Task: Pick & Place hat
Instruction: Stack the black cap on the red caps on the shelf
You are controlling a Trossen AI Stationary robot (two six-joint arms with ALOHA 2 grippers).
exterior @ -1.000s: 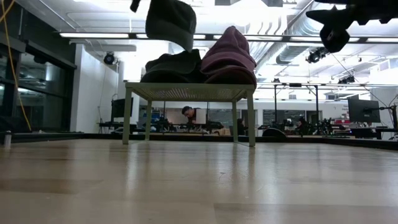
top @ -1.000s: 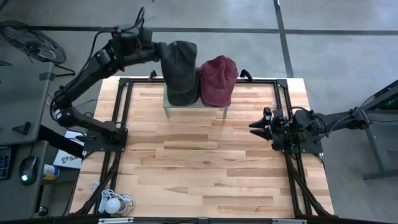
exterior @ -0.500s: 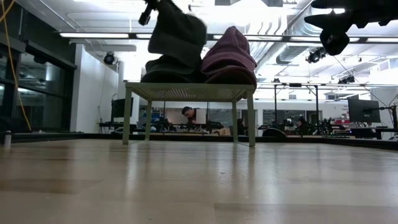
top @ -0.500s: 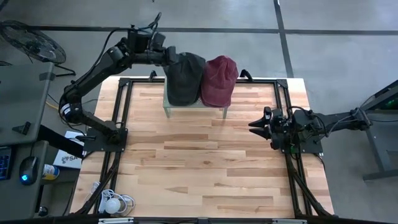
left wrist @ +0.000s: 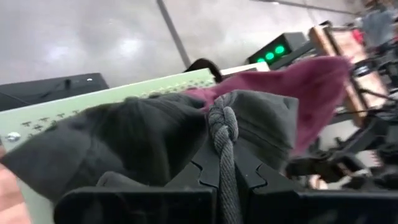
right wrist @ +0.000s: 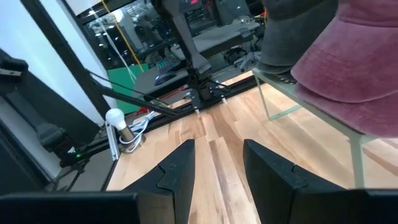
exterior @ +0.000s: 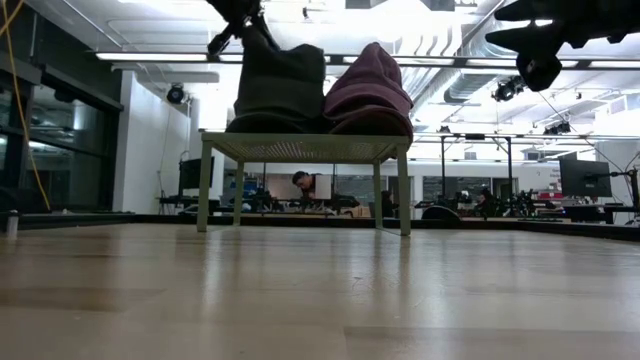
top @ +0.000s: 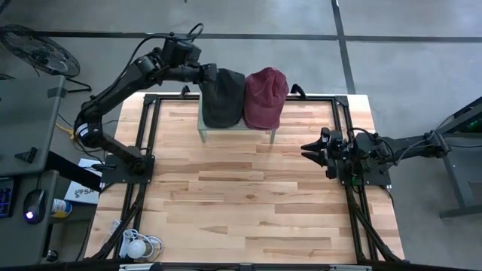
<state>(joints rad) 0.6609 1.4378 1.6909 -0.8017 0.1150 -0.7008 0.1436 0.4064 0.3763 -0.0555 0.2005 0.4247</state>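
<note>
Left end effector (top: 207,74) is clenched on the dark grey fabric hat (top: 221,98), pinching its crown from the far side. That hat sits on the small pale-green metal stand (exterior: 305,147) at the far edge of the wooden plank worktop (top: 241,196), touching a maroon corduroy hat (top: 264,96) beside it on the same stand. In the left wrist view, the grey hat's fabric (left wrist: 143,134) bunches right against the fingers. Right end effector (top: 310,148) hovers well apart near the worktop's right edge, fingers parted and grasping nothing.
</note>
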